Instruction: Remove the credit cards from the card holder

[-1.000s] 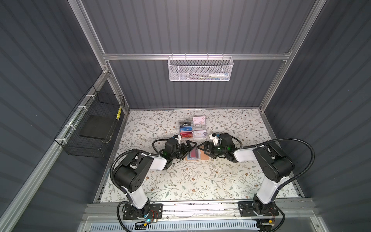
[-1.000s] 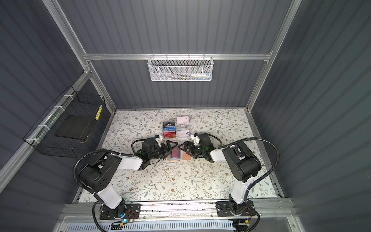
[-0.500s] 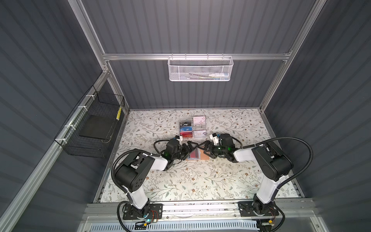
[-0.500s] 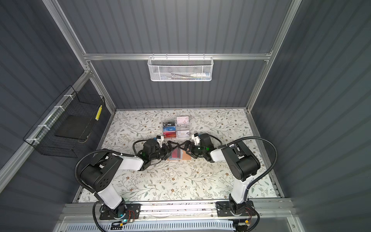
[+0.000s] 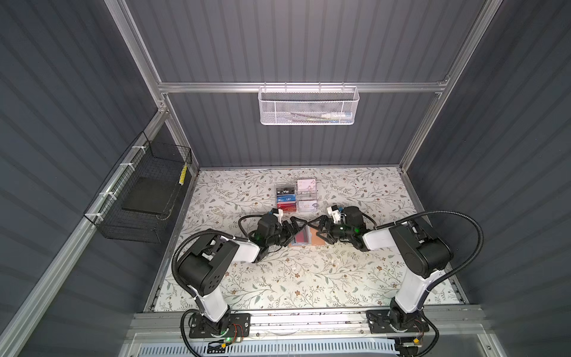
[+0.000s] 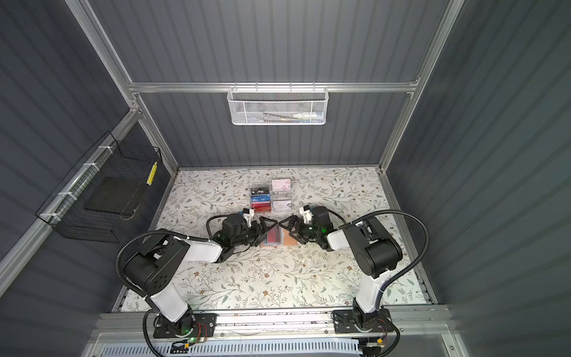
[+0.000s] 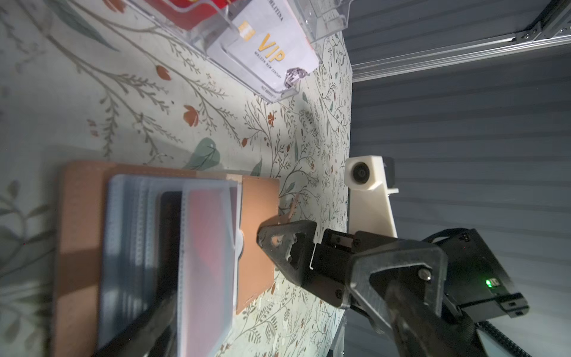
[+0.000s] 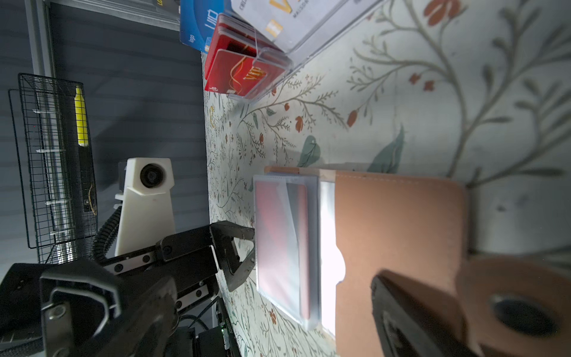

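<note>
Card holder (image 5: 315, 240): laid open on floral mat (image 5: 309, 278), flanked by both grippers.
L gripper (image 5: 296, 228): jaws spread wide, nothing held; set at holder's left edge, by clear sleeves (image 8: 285, 241).
R gripper (image 5: 319, 229): jaws spread wide, nothing clamped; one fingertip seen over holder's peach flap, contact can't be told.
Credit cards (image 7: 207, 247): red one seen in top sleeve, dark one behind; not yet pulled.
Acrylic rack (image 5: 296, 197): behind holder, VIP cards kept in tiers.

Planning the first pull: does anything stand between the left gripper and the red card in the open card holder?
No loose object lies between them. The open left gripper sits at the edge of the card holder, but the red card is inside a clear plastic sleeve covering its face.
</note>
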### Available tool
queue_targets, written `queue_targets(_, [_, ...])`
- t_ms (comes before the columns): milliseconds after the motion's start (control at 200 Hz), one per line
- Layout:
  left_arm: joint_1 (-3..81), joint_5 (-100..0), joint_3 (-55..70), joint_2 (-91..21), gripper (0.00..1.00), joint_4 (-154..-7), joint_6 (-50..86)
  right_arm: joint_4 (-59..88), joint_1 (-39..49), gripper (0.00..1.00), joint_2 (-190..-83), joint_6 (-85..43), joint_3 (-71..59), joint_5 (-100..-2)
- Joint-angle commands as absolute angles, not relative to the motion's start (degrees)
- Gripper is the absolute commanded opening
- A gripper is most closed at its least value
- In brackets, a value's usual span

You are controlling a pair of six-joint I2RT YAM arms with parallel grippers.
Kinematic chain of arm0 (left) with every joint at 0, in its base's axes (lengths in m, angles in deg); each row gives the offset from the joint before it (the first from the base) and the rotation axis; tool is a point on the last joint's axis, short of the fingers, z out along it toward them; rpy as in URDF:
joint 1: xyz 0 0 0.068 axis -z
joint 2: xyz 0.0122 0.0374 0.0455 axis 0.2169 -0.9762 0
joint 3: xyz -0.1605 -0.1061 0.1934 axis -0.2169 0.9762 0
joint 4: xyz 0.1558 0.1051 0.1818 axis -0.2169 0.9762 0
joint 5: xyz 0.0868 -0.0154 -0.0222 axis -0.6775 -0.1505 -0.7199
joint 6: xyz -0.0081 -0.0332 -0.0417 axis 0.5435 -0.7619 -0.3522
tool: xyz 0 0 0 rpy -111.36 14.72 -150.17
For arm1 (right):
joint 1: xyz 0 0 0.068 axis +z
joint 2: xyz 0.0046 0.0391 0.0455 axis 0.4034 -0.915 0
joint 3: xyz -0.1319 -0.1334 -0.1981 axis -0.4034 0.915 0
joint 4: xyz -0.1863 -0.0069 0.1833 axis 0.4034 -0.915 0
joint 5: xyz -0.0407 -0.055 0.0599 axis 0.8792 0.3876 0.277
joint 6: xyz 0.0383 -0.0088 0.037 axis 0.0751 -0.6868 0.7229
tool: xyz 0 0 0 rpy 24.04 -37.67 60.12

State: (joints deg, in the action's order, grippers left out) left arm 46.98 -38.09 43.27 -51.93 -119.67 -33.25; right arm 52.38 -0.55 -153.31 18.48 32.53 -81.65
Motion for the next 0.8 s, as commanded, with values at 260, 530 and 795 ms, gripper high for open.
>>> queue_targets(260, [48.99,-39.34,38.99,-52.84,1.00,-118.50,-32.64,53.91,-1.90,0.99,-154.15,22.00,34.95,-82.08])
queue_targets(530, [50.27,-39.81,37.54,-54.11,1.00,-118.33,-32.63,53.77,-3.51,0.99,-150.78,21.95,36.45,-82.08])
queue_targets(795, [51.50,-40.24,36.36,-55.51,1.00,-118.41,-32.66,56.05,-6.23,0.99,-148.46,23.95,38.80,-82.34])
